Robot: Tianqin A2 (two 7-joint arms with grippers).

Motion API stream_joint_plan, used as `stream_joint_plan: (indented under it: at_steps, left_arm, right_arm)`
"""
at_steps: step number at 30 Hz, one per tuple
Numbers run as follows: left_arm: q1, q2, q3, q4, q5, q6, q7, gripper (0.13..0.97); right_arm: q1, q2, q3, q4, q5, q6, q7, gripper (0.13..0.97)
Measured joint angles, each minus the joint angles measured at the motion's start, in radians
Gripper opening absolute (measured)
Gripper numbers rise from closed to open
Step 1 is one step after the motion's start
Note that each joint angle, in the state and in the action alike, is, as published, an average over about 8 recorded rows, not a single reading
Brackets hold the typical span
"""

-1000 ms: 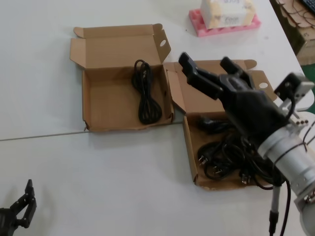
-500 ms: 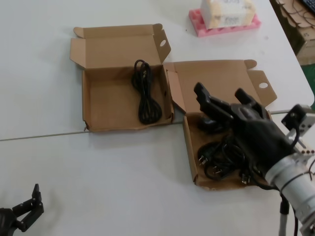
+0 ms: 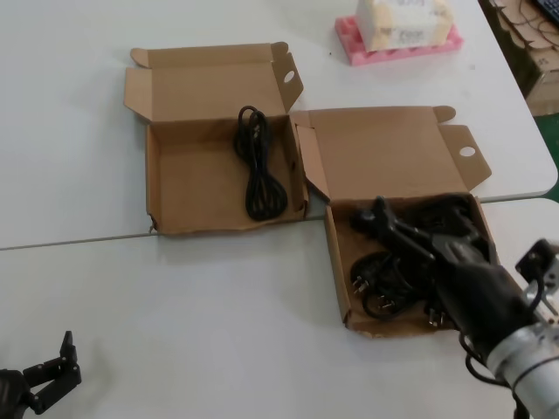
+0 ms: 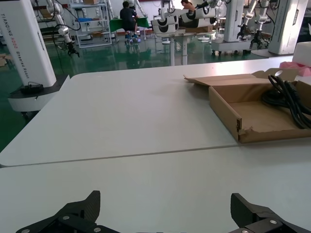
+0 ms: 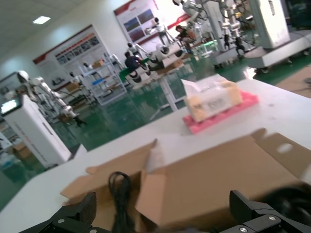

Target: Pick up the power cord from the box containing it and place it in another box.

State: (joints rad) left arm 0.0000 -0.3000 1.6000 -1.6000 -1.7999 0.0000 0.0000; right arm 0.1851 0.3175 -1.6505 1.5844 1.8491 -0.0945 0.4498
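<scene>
Right gripper reaching into the cord-filled cardboard box on a white table [image 3: 218, 297].

The black left gripper [image 3: 42, 384] is sitting wide open at the near left edge. The black right gripper [image 3: 417, 220] is hanging spread wide, empty, over the tangled black power cords [image 3: 393, 279] in the near right brown box [image 3: 339, 262]. Farther left, the second brown box [image 3: 166, 188] is holding one coiled black cord [image 3: 258, 166]. A robot workshop is showing beyond.
</scene>
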Motion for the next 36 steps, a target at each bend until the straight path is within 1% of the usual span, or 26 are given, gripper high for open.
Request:
stream_joint_plan:
  at_steps: [6,19,36]
  left_arm:
    - [0.0,0.0,0.0,0.0,0.0,0.0,0.0,0.959]
    - [0.0,0.0,0.0,0.0,0.0,0.0,0.0,0.966]
    - [0.0,0.0,0.0,0.0,0.0,0.0,0.0,0.966]
  right_arm:
    - [-0.053,-0.005,0.015,0.004,-0.014,0.027,0.0,0.966]
    - [-0.155,-0.015,0.042,0.013,-0.041,0.079,0.0,0.966]
    - [-0.163,-0.015,0.044,0.014,-0.043,0.083,0.0,0.966]
